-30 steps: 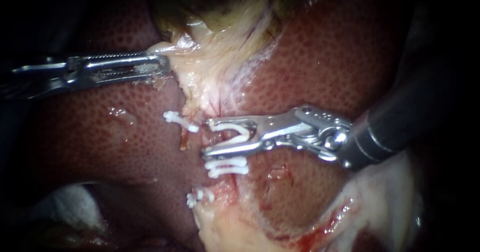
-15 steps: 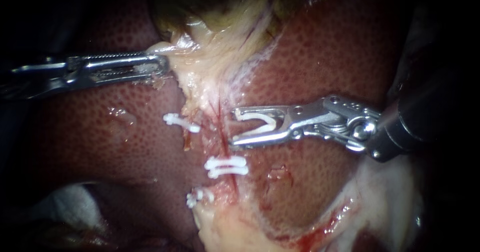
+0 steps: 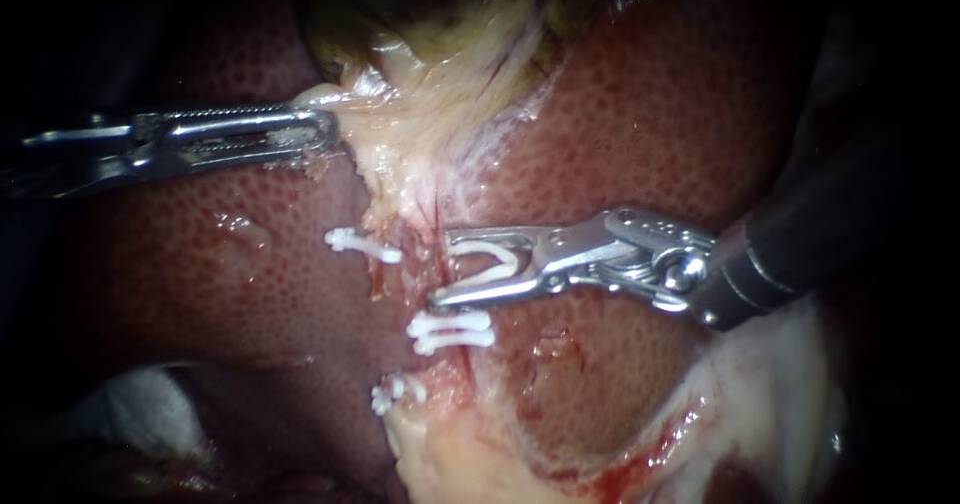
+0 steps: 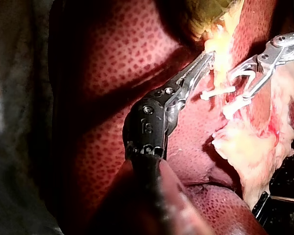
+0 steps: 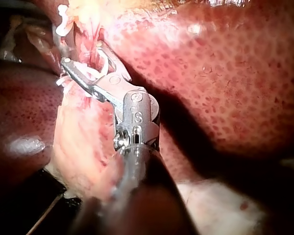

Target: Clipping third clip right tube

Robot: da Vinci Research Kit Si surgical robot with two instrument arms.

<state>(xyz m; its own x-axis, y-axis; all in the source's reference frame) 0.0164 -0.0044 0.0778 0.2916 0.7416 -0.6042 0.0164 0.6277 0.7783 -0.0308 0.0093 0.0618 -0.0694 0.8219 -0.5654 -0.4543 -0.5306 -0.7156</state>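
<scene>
At upper left my left instrument (image 3: 322, 129) has its jaws closed on pale tissue (image 3: 385, 134) under the gallbladder (image 3: 420, 4). At centre the right tube (image 3: 437, 219) carries two seated clips (image 3: 452, 332). Just above them my right instrument (image 3: 440, 269), jaws spread wide, cradles an open white clip (image 3: 492, 261), tips reaching the tube. Placing is in hand, I judge: next, seat it fully astride the tube, then squeeze.

left instrument (image 3: 325, 129) at gallbladder (image 3: 440, 74), right instrument's (image 3: 443, 269) clip (image 3: 492, 264) at tube (image 3: 437, 219), placed clips (image 3: 450, 332) below
</scene>
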